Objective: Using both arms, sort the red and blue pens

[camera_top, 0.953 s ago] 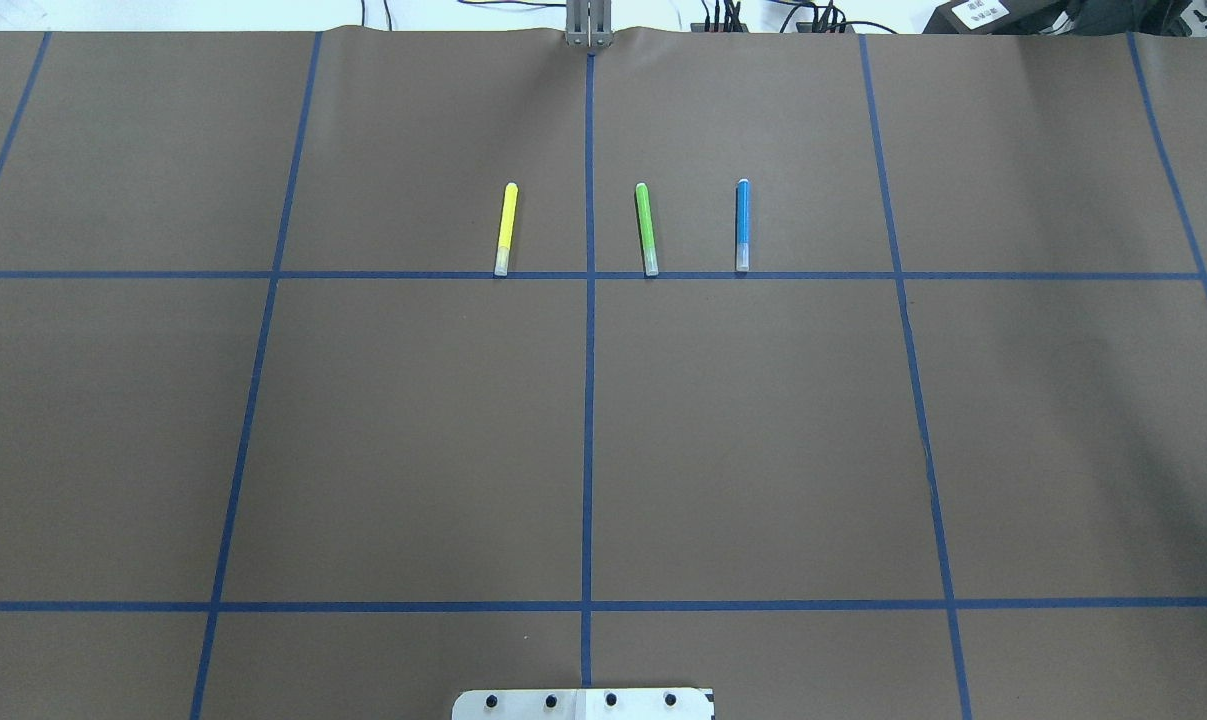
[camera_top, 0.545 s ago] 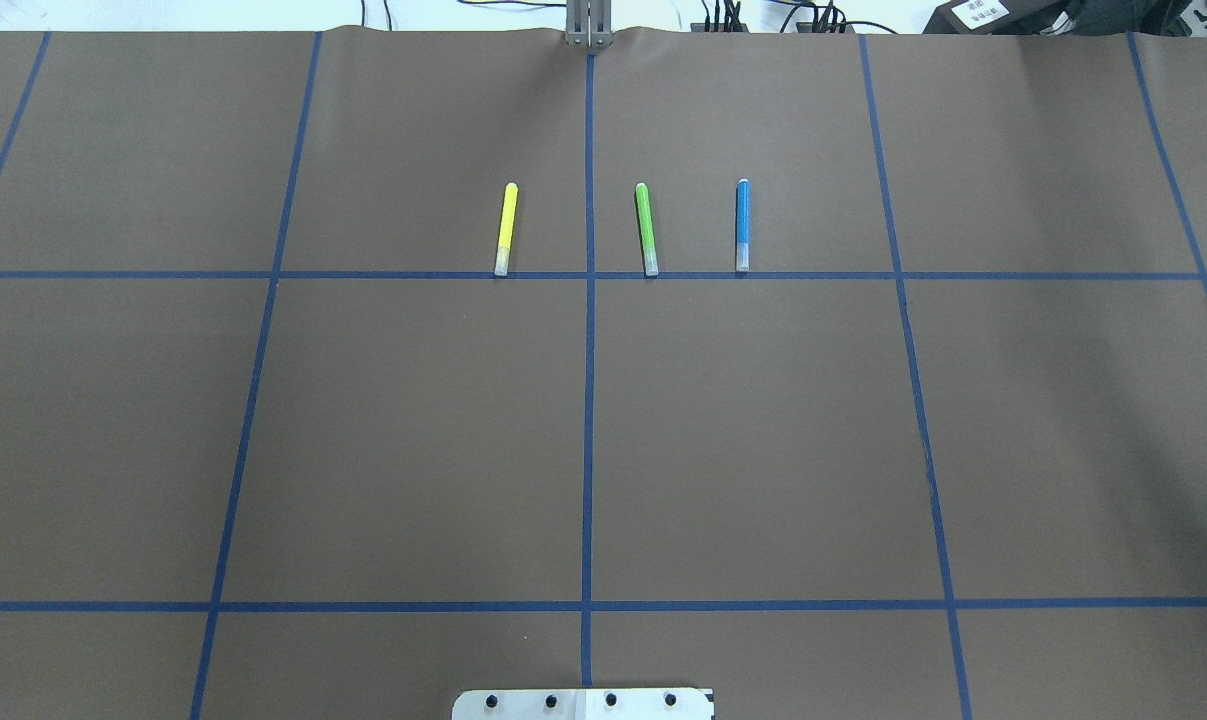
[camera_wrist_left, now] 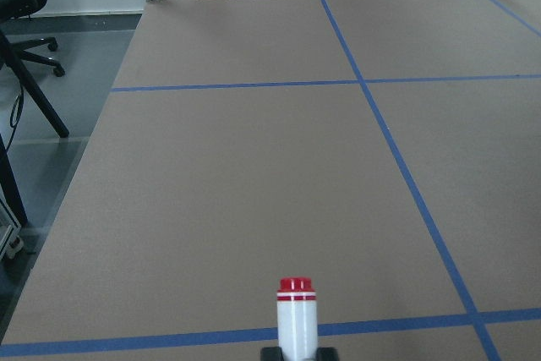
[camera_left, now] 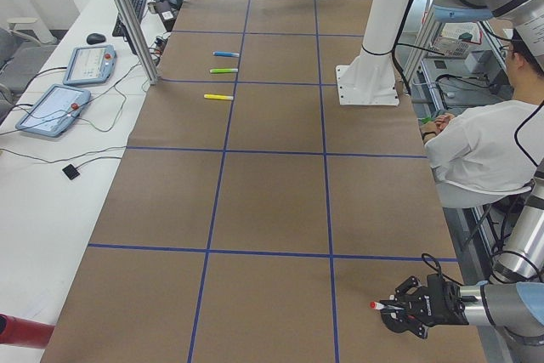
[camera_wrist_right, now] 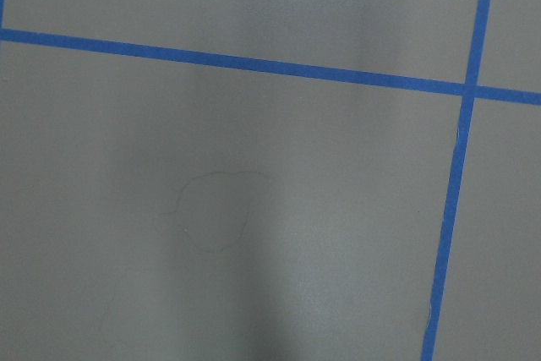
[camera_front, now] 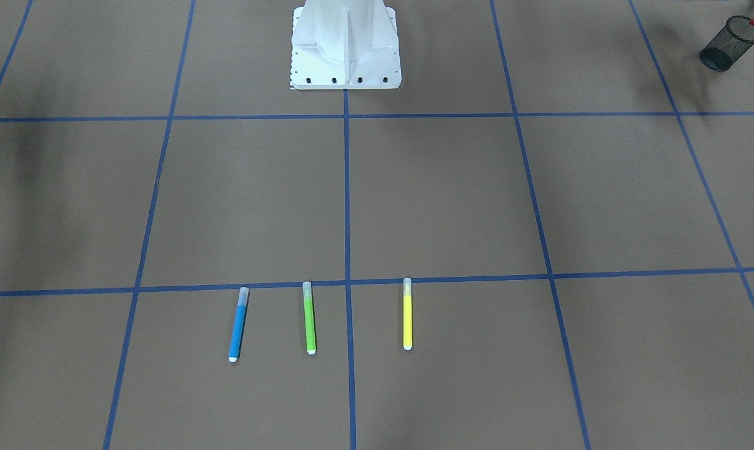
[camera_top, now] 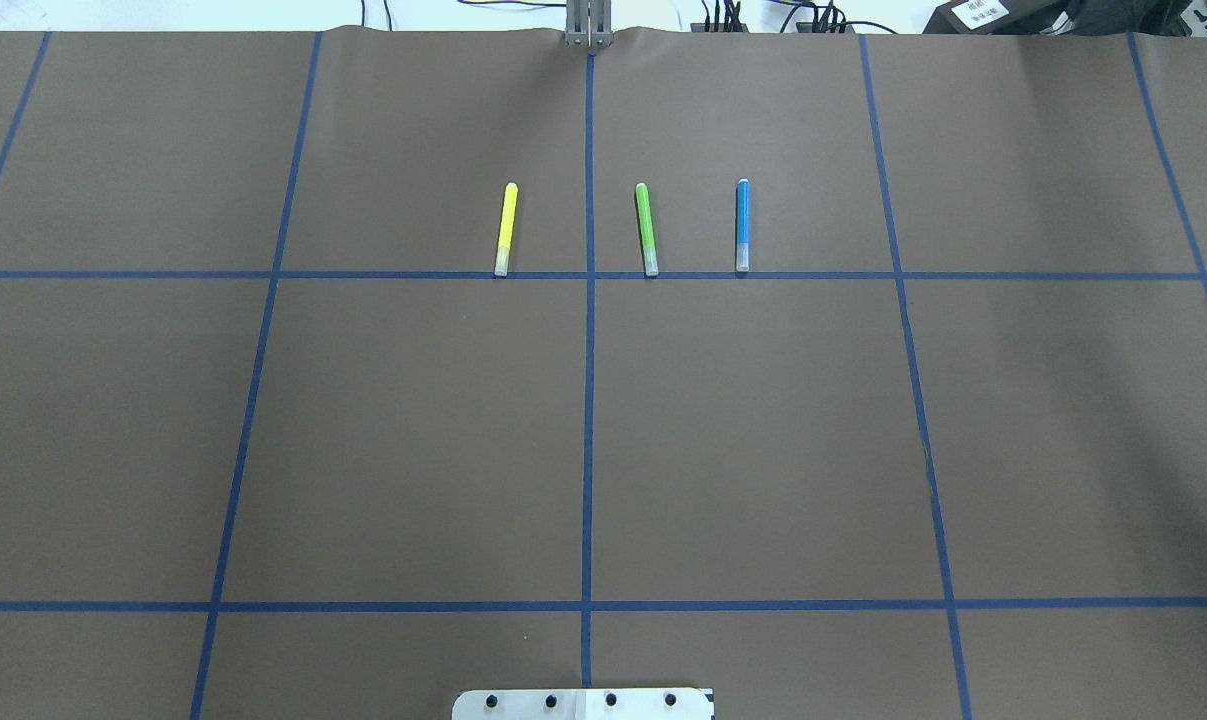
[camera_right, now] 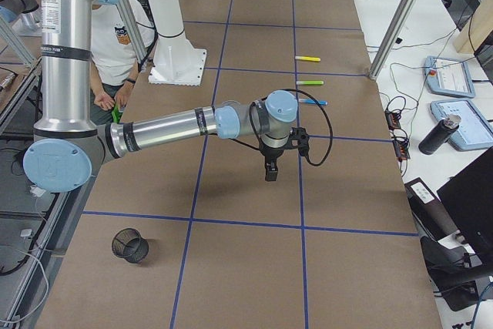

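The blue pen (camera_top: 742, 225) lies on the brown table in a far row, to the right of a green and a yellow marker; it also shows in the front view as the blue pen (camera_front: 238, 324). My left gripper (camera_left: 393, 305) is shut on the red pen (camera_wrist_left: 296, 314), a white barrel with a red end that sticks out ahead of it, held above the table's left end. My right gripper (camera_right: 269, 171) hangs pointing down over the table's right part; it is open. Only the tip of my right gripper shows in the overhead view, at its right edge.
The green marker (camera_top: 646, 228) and the yellow marker (camera_top: 505, 228) lie parallel to the blue pen. A black mesh cup (camera_front: 723, 44) sits at the left end, another mesh cup (camera_right: 129, 244) at the right end. The white pedestal (camera_front: 345, 50) stands mid-table. A person (camera_left: 484, 142) sits beside it.
The three markers in the row have not moved. A dark sliver at the overhead view's right edge has shifted slightly downward.
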Controlling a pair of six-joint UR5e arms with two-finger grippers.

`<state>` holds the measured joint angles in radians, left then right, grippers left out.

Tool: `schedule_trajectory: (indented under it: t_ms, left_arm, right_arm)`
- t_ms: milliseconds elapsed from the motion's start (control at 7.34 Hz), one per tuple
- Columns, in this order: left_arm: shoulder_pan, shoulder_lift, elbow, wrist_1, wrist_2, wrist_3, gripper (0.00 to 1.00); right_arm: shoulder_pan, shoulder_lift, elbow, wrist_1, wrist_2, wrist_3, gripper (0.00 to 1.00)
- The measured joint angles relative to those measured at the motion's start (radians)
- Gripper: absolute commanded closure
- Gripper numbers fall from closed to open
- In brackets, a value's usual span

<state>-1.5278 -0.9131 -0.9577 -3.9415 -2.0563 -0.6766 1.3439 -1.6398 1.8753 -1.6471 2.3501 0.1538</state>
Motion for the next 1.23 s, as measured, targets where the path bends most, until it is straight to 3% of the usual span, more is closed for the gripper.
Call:
schedule_trajectory:
  t_ms: [409, 1226]
  left_arm:
    - [-0.025, 0.001, 0.01, -0.093, 0.023, -0.048, 1.0]
    - [-0.334, 0.003, 0.086, -0.292, 0.047, -0.049, 1.0]
  right_arm:
    - [0.0, 0.0, 0.001, 0.001, 0.0, 0.0, 0.0]
    - [-0.001, -0.005, -0.002, 0.001, 0.0, 0.0, 0.0]
